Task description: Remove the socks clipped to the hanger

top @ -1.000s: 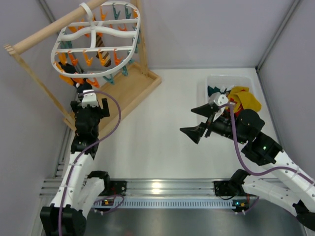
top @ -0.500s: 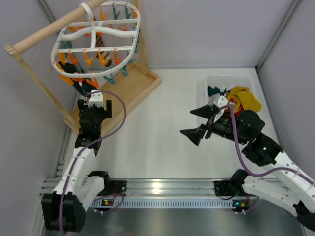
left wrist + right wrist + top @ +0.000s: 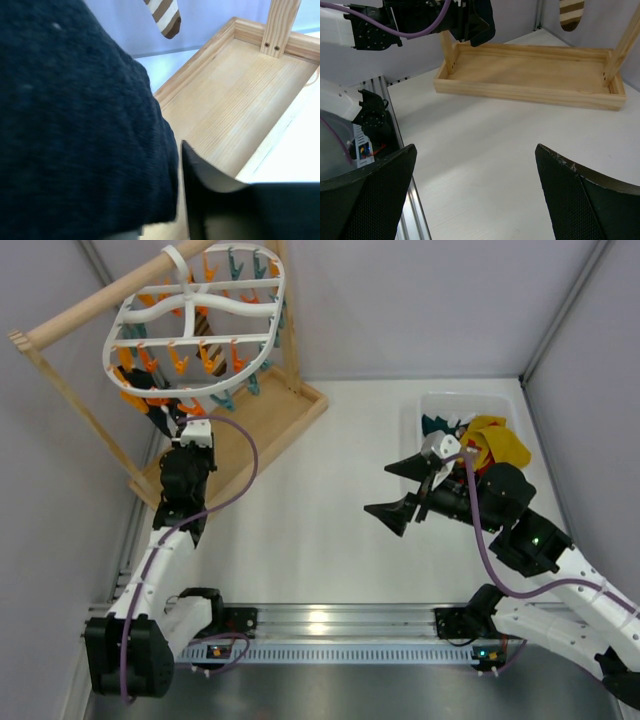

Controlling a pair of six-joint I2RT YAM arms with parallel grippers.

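Left jaws: in the left wrist view a dark navy knitted sock (image 3: pixel 75 125) fills the space beside the one visible black finger (image 3: pixel 215 200) and lies against its inner face. The second finger is hidden behind the fabric, so it cannot be told whether the left jaws are clamped on this sock or merely stand around it.

Right jaws: standing wide apart and holding nothing, with bare white worktop (image 3: pixel 485 140) showing between the two black fingers (image 3: pixel 370 195).

The left arm (image 3: pixel 165 540) reaches up to the near lower edge of the large white plastic oval hanger (image 3: pixel 195 340), where the dark navy sock hangs. The hanger carries small orange clips (image 3: pixel 178 360) and teal clips (image 3: pixel 238 260). It hangs tilted from the round wooden rod (image 3: pixel 90 315) of a wooden stand at the rear left. A brown-and-cream striped sock (image 3: pixel 165 15) also hangs below the hanger, above the stand's shallow wooden base tray (image 3: pixel 240 100) and clear of it.

The right arm (image 3: pixel 540 540) is well apart from the hanger, and the right jaws are held over the worktop just beside a clear plastic bin (image 3: pixel 470 398) at the rear right. In the bin lie a mustard-yellow sock (image 3: pixel 505 445) and a dark teal sock (image 3: pixel 435 425)
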